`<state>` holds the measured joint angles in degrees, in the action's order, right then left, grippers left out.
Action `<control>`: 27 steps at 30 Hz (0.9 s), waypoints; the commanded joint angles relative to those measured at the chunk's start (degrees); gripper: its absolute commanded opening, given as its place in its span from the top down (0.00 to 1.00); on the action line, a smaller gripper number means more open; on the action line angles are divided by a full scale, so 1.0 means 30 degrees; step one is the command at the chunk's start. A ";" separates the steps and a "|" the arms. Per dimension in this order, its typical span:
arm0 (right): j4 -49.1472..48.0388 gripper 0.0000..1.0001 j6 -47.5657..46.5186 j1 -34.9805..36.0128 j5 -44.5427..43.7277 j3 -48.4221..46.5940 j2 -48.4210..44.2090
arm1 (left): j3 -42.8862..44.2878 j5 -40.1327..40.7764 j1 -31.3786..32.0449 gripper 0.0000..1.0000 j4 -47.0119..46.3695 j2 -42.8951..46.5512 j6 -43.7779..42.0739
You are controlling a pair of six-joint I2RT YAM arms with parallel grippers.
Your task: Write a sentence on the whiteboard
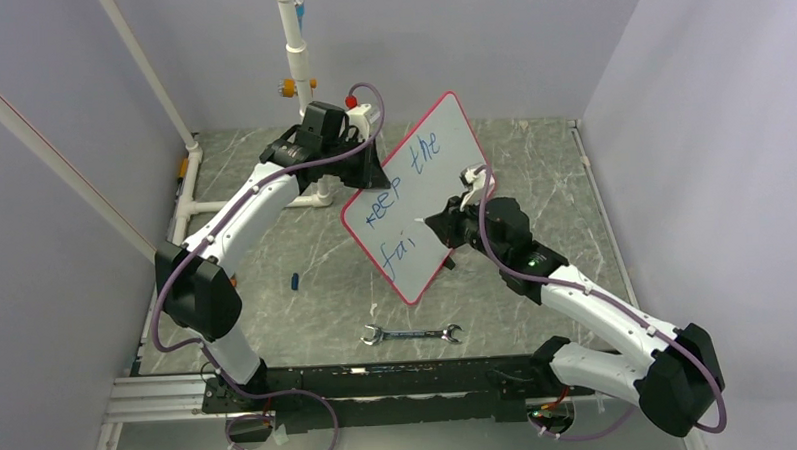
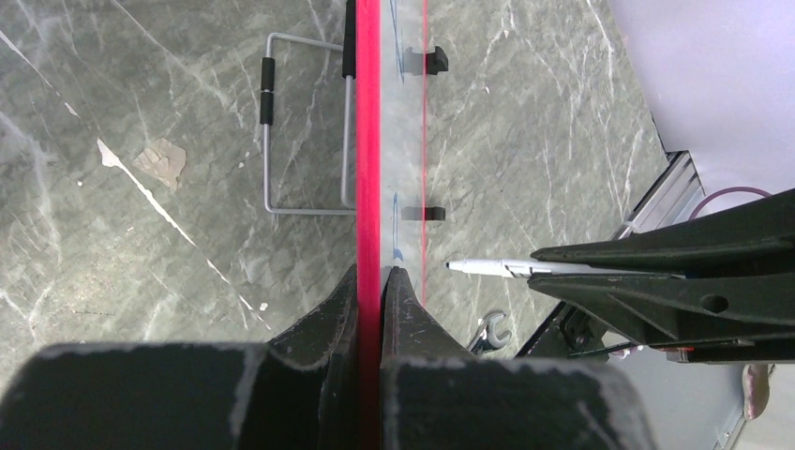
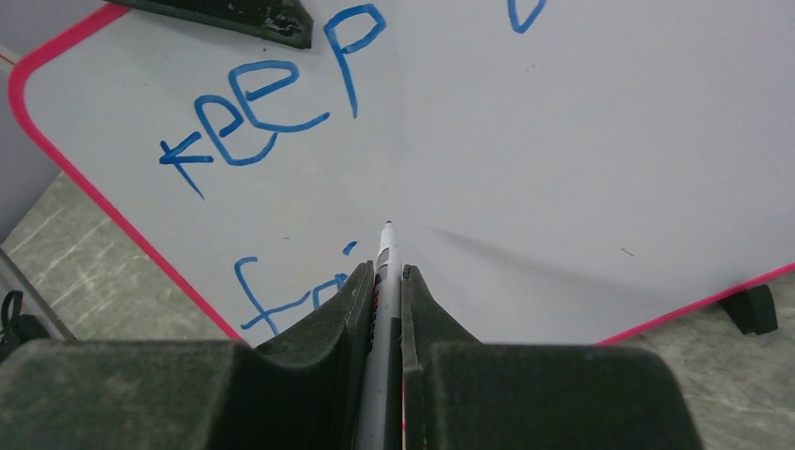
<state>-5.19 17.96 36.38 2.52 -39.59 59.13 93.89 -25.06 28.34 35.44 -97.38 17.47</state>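
Note:
The whiteboard (image 1: pixel 461 133) stands tilted on the table, with a red-pink rim. The sentence (image 1: pixel 403 180) in blue reads "keep the" and, below it, "fai". My left gripper (image 1: pixel 373 171) is shut on the board's upper left edge. In the left wrist view its jaws (image 2: pixel 372 277) clamp the red rim (image 2: pixel 367 141). My right gripper (image 1: pixel 436 224) is shut on a grey-white marker (image 3: pixel 386 248). The marker's tip points at the board just right of "fai" (image 3: pixel 281 295). "keep" (image 3: pixel 262 103) shows above. The marker also shows in the left wrist view (image 2: pixel 497 268), with its tip close to the board's face.
A metal wrench (image 1: pixel 411 335) lies on the table in front of the board. A small blue cap (image 1: pixel 294 282) lies to its left. A white pipe frame (image 1: pixel 296 48) stands at the back left. A wire stand (image 2: pixel 281 122) sits behind the board.

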 commanded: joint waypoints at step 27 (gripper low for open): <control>-0.2889 1.00 0.0306 -0.0806 0.1676 0.0514 0.2132 | 0.0664 0.1698 0.0264 1.00 0.0934 -0.0818 -0.2448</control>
<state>-9.96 18.46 34.39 8.03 -37.74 64.20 94.87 -25.61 28.21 36.05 -98.30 17.23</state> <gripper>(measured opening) 0.141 0.097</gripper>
